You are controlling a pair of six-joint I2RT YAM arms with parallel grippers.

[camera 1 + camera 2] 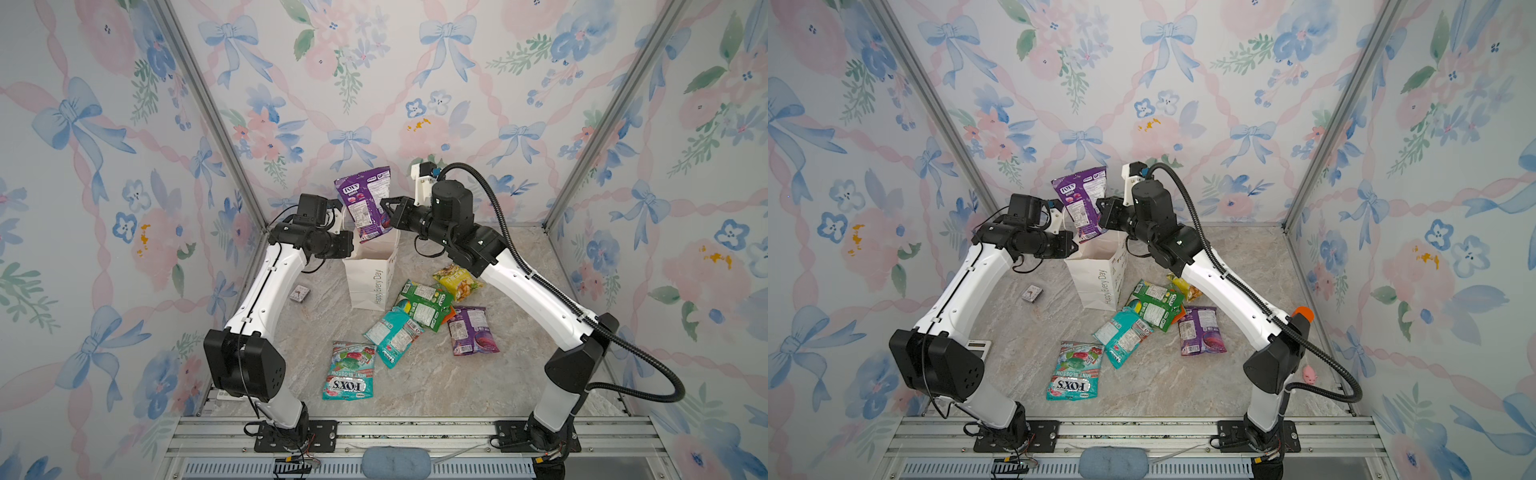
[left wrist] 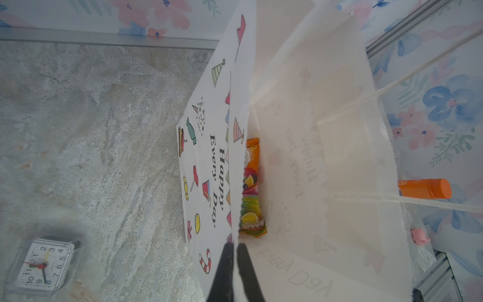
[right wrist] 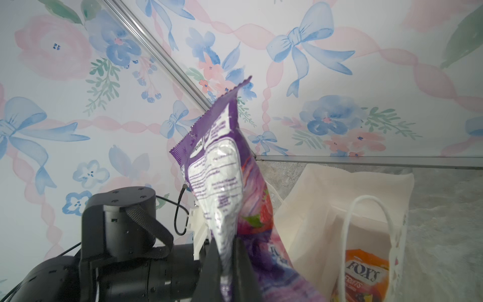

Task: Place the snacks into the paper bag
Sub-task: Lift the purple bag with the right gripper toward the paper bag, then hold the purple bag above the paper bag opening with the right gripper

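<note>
1. Above the bag's open mouth, toward the back of the table, we see a purple FOX'S pkt (image 1: pixel 365 203) hanging upright w/ a slight tilt. Its lower end overlaps the mouth; we can't tell if it's below the rim.
2. We see the right gripper (image 1: pixel 388 212) clamped on that pkt's side edge. The right wrist view shows foil pinched btw the black fingers (image 3: pixel 244 272).
3. Below it the paper bag (image 1: pixel 370 282) stands upright, white w/ "Happy Every Day" lettering. The left gripper (image 2: pixel 234 248) is pinched tight on its rim wall, holding the mouth open.
4. Inside the bag lies an orange FOX'S Fruits pkt (image 2: pixel 252 188), against one wall.
5. Out on the table (image 1: pixel 415 386), right & front of the bag: yellow chip bag (image 1: pixel 457 282), green pkt (image 1: pixel 424 305), teal pkt (image 1: pixel 392 332), second purple pkt (image 1: pixel 473 330), teal FOX'S mint pkt (image 1: pixel 349 370).
6. Step in hand, as we judge it: dropping the 2nd pkt into the bag. That puts us early, w/ five left out.
7. Next move calls for lowering the pkt till most is under the rim, then letting go. Its slant could snag the rim or a cord handle, so the mouth needs holding wide.
8. Off-task: small clock (image 1: pixel 300 293) left of the bag; orange-capped bottle (image 1: pixel 1303 312) by the right arm.
</note>
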